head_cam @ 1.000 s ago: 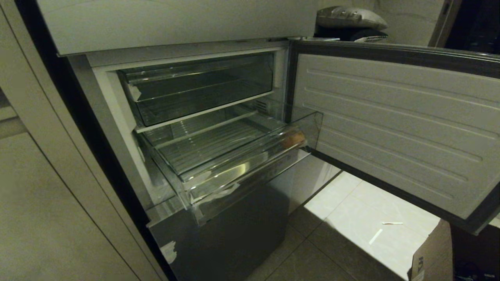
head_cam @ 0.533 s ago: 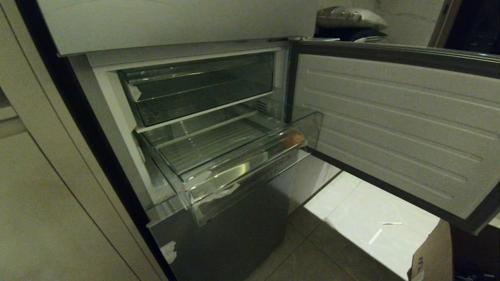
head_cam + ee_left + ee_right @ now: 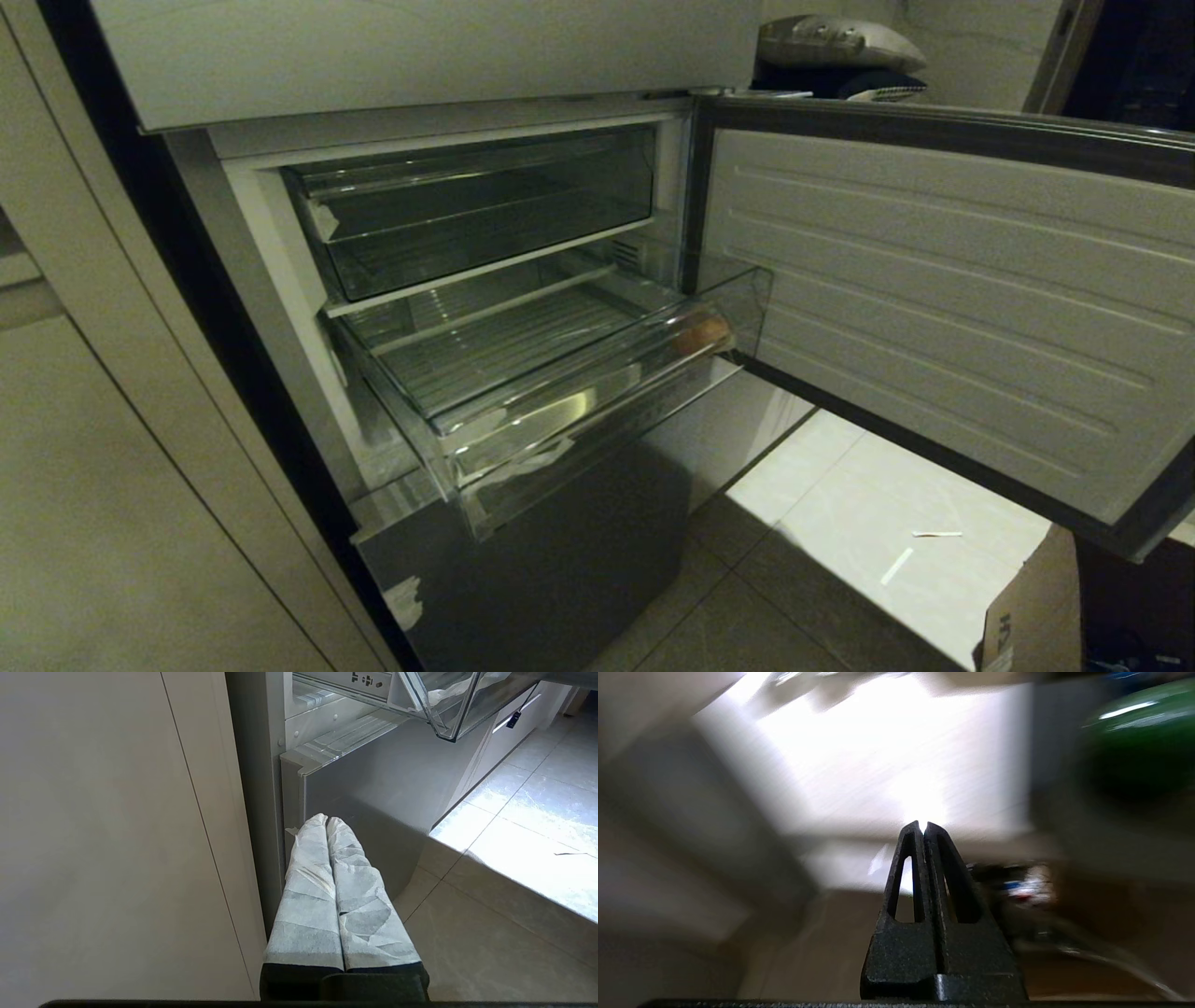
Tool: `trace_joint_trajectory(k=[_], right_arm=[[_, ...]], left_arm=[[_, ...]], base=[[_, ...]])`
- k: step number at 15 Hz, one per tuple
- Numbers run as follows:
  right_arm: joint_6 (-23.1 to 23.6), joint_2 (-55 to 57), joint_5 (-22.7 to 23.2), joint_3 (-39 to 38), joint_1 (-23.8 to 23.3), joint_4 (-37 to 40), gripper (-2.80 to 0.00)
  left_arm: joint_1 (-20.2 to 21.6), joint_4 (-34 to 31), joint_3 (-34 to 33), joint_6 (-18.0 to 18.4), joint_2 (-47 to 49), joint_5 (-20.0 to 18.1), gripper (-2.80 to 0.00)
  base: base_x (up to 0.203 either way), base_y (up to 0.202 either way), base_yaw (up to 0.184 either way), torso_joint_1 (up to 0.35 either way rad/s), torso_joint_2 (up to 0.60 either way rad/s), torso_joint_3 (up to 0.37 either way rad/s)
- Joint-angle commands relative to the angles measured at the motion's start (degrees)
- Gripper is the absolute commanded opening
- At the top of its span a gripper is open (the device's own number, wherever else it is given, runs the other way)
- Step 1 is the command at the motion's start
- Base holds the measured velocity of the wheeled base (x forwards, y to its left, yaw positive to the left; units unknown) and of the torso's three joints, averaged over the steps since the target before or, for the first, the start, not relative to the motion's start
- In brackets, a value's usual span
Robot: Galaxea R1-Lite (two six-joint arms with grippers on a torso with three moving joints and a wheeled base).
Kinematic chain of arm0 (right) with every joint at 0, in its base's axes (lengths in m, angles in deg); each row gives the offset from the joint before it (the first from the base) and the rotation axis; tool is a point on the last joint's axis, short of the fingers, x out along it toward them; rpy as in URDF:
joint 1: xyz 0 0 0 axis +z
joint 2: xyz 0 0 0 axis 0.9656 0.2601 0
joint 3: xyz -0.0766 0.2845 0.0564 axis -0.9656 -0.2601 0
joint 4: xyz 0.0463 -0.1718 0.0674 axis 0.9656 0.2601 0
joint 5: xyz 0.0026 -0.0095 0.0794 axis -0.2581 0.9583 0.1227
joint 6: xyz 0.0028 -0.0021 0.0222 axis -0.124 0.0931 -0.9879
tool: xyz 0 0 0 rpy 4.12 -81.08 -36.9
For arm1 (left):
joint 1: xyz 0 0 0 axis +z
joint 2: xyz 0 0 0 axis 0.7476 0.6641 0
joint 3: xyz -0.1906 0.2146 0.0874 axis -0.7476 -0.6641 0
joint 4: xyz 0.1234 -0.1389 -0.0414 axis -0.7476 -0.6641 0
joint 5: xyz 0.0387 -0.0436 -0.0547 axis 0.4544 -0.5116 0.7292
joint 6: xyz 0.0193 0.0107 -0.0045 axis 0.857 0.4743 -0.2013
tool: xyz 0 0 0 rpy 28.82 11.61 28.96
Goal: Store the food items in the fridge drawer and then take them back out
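Note:
The fridge drawer (image 3: pixel 523 425), a clear bin with a ribbed floor, stands pulled out of the grey steel fridge. One food item (image 3: pixel 702 333), a small orange-brown lump, lies inside the drawer at its right end, behind the clear front wall. Neither gripper shows in the head view. My left gripper (image 3: pixel 326 819) has white-wrapped fingers pressed together, empty, low beside the fridge's grey lower panel, with a corner of the drawer (image 3: pixel 446 718) above it. My right gripper (image 3: pixel 922 825) has its black fingers shut on nothing, over a blurred bright floor.
The fridge door (image 3: pixel 934 299) stands wide open at the right. A closed clear upper drawer (image 3: pixel 467 215) sits above the pulled-out one. A cardboard box (image 3: pixel 1036 607) and paper scraps (image 3: pixel 901 565) lie on the tiled floor. A blurred green round thing (image 3: pixel 1139 742) is near my right gripper.

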Motion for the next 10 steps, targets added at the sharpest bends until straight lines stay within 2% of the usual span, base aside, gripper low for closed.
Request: trace_joint_trajectory(k=[1,3,5,7,10], right_arm=[[0.23,-10.00,-3.88,-6.07,14.92,0.30,-2.80],[0.50,-15.62,-10.79,-9.61,31.50,1.17,-2.80],[1.58,-24.11,-16.73,-13.30,43.27,3.74,-2.80],[2.29,-31.59,-19.55,-17.86,48.67,5.45,-2.80],[3.26,-41.17,-20.92,-25.61,54.60,6.76,-2.80]], left_arm=[[0.00,0.00,0.00,-0.02,0.00,0.00,-2.80],[0.00,0.00,0.00,-0.02,0.00,0.00,-2.80],[0.00,0.00,0.00,-0.02,0.00,0.00,-2.80],[0.00,0.00,0.00,-0.02,0.00,0.00,-2.80],[0.00,0.00,0.00,-0.02,0.00,0.00,-2.80]], base=[[0.000,0.000,0.000,0.000,0.00,0.000],[0.000,0.000,0.000,0.000,0.00,0.000],[0.000,0.000,0.000,0.000,0.00,0.000],[0.000,0.000,0.000,0.000,0.00,0.000],[0.000,0.000,0.000,0.000,0.00,0.000]])
